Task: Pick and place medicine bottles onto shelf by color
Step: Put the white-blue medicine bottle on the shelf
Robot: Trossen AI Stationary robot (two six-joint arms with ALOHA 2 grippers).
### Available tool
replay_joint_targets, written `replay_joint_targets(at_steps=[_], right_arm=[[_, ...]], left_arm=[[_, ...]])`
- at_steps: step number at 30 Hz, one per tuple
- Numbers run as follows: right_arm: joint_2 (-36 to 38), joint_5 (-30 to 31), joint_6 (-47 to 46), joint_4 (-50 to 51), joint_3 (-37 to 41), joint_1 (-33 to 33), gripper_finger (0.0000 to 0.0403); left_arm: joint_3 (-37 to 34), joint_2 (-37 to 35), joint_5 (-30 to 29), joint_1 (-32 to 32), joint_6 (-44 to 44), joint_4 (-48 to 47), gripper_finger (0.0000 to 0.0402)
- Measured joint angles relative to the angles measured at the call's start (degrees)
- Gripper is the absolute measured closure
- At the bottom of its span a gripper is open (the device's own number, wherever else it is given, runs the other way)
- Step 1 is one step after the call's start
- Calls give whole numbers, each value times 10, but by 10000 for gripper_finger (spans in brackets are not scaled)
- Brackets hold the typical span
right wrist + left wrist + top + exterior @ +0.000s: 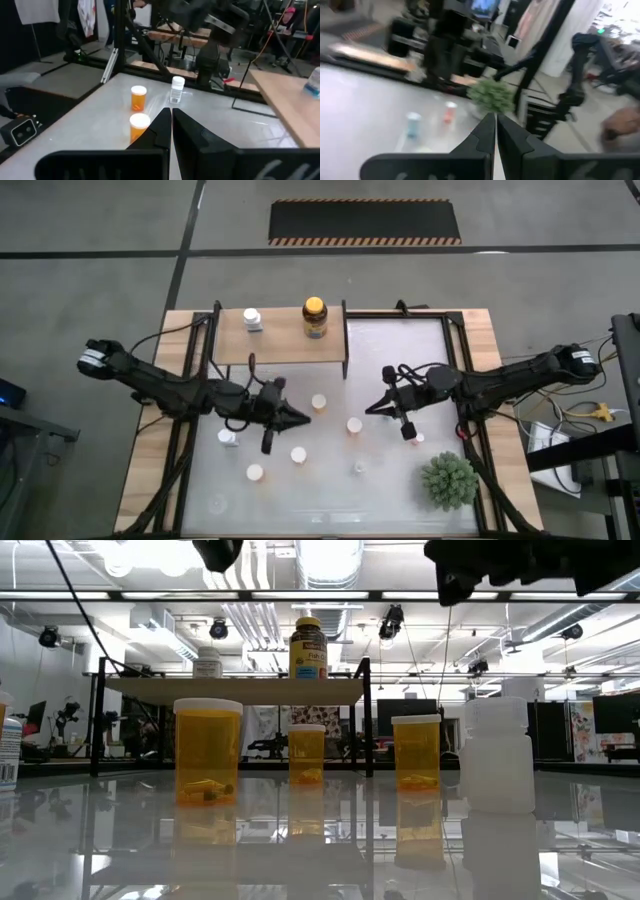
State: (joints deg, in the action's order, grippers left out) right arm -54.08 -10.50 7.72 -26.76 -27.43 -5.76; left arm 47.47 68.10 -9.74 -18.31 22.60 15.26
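Left gripper [303, 418] and right gripper [371, 409] both hover above the mid-table with fingers pressed together, holding nothing. On the shelf [280, 345] stand a white bottle [252, 320] and the amber yellow-capped jar [315, 318]. Several orange bottles [354, 425] stand loose on the table [390, 480] between the grippers (green plant [448, 480] near the right arm).

Left pincer [303, 418] closed, right pincer [371, 409] closed, tips facing inward
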Motion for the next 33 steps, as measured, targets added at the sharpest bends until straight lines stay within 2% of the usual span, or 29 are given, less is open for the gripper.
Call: replay_joint_targets(at_steps=[3, 6, 8, 9, 12, 16, 20, 23, 28, 33], right_arm=[[-1, 0, -7, 4, 10, 0, 394], [-2, 0, -2, 16, 15, 0, 394], [-2, -1, 8, 26, 15, 0, 394], [0, -1, 12, 31, 15, 0, 394], [0, -2, 24, 38, 15, 0, 394], [0, -2, 24, 38, 15, 0, 394], [-1, -2, 24, 38, 16, 0, 394], [-1, -2, 19, 38, 16, 0, 394], [-1, -2, 2, 38, 16, 0, 394], [-1, -2, -6, 38, 16, 0, 394]], left_arm=[[43, 23, -28, -41, 61, -93, 402], [97, 45, -71, -76, 165, -267, 402], [137, 59, -73, -91, 238, -401, 402], [157, 66, -63, -97, 261, -470, 402], [208, 86, 20, -107, 292, -649, 402], [251, 97, 91, -108, 308, -825, 401], [244, 99, 139, -109, 266, -878, 384], [224, 92, 143, -110, 243, -896, 353], [193, 91, 122, -109, 229, -971, 277], [148, 91, 82, -120, 167, -953, 193]])
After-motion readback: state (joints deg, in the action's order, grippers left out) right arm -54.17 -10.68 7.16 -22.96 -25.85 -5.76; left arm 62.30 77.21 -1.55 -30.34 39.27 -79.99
